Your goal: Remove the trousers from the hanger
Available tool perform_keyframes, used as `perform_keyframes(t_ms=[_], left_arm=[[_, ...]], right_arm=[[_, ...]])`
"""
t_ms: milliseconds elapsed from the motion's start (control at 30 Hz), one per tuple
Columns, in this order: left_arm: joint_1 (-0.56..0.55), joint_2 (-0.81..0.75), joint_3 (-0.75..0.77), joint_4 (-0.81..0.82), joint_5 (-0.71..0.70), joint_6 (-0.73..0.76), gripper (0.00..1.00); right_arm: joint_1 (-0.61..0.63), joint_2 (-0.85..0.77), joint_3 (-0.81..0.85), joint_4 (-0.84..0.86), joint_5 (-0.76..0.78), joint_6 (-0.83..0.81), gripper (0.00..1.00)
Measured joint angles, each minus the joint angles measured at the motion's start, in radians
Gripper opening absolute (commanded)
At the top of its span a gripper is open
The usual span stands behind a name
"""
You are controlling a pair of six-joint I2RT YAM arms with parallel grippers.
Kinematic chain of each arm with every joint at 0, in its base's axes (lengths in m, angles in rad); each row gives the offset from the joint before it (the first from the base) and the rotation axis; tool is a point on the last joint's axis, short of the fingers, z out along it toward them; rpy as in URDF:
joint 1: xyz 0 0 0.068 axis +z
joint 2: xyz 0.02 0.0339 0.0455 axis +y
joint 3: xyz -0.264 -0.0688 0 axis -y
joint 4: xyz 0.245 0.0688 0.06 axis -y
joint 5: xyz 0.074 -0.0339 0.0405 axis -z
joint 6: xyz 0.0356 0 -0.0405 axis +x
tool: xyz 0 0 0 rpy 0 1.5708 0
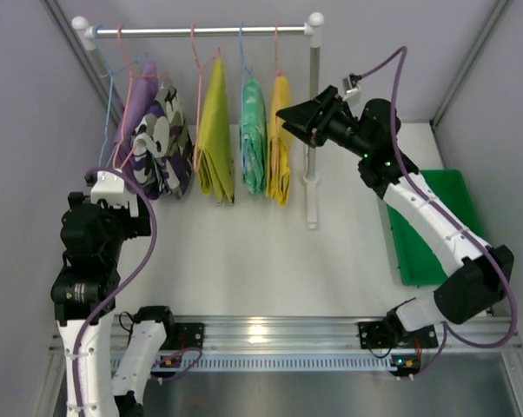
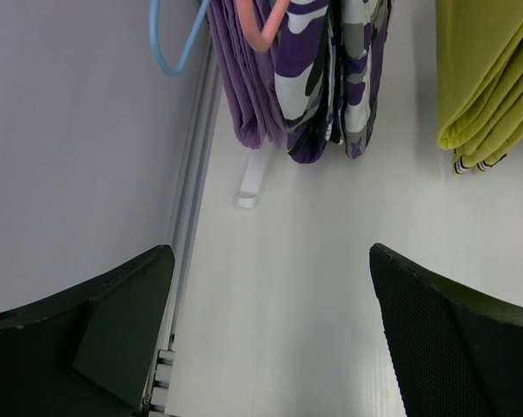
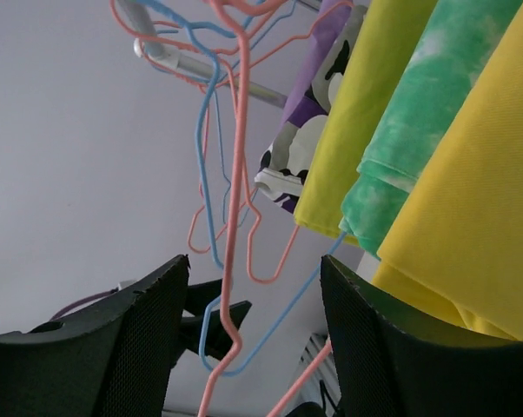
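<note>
The trousers hung folded, long axis downward, from hangers on the rail (image 1: 201, 30) along the tabletop's far edge: the olive-yellow pair (image 1: 215, 139), the mint green pair (image 1: 254, 143), and the bright yellow pair (image 1: 281, 148) nearest the far right corner. The right end effector (image 1: 289, 122), jaws spread and empty, was raised just right of the bright yellow pair, facing its flank. The left end effector (image 2: 270, 252), also spread and empty, was raised by the left edge. The right arm was clearly nearer. The rack post (image 1: 312, 174) close beside it narrowed the room, and the open way out lay toward the near edge.
</note>
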Motion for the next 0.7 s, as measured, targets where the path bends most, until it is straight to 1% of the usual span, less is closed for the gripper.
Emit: perform_keyframes(t_ms=[200, 300, 467, 700], left_arm=[[0.0, 0.016, 0.042, 0.0, -0.002, 0.001, 0.99], [0.0, 0.016, 0.045, 0.0, -0.005, 0.001, 0.99], [0.0, 0.021, 0.045, -0.002, -0.005, 0.003, 0.99], [0.0, 0.038, 0.045, -0.003, -0.005, 0.008, 0.99]], right_arm=[[0.027, 0.16, 0.108, 0.023, 0.0, 0.041, 0.59], [0.033, 0.212, 0.155, 0.031, 0.0, 0.06, 0.56], [0.039, 0.251, 0.209, 0.057, 0.0, 0.084, 0.5], [0.074, 0.253, 0.21, 0.083, -0.003, 0.13, 0.43]])
